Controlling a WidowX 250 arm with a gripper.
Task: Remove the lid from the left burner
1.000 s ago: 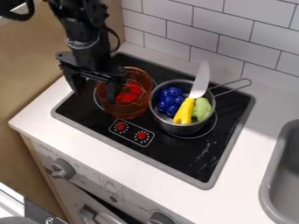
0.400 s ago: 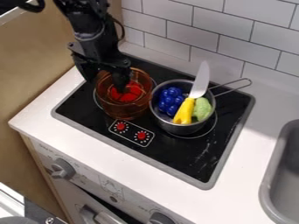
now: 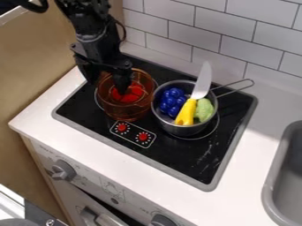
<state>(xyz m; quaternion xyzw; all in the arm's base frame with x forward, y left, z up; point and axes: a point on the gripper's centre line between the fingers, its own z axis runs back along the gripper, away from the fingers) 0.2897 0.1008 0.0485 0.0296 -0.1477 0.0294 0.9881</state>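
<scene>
1. Transparent amber round vessel (image 3: 126,111): smooth, glossy, like tinted plastic or glass.
2. Small silver-grey round saucepan (image 3: 183,129): smooth metal with a soft sheen; its thin handle looks like bent metal wire.
3. Toy knife with yellow handle and pale grey blade (image 3: 198,92): smooth plastic look.
4. Cluster of round blue toy grapes (image 3: 172,101): glossy plastic, with small highlights.
5. Lumpy light-green toy piece (image 3: 204,110): duller, nearly matt.
6. Black rectangular cooktop (image 3: 177,152): smooth, low sheen, whitish scuffs toward one corner.
7. White countertop (image 3: 82,137): smooth, matt.
8. White rectangular wall tiles (image 3: 213,18): smooth, faintly satiny.
9. Grey rounded sink (image 3: 268,189): smooth, matt.
</scene>
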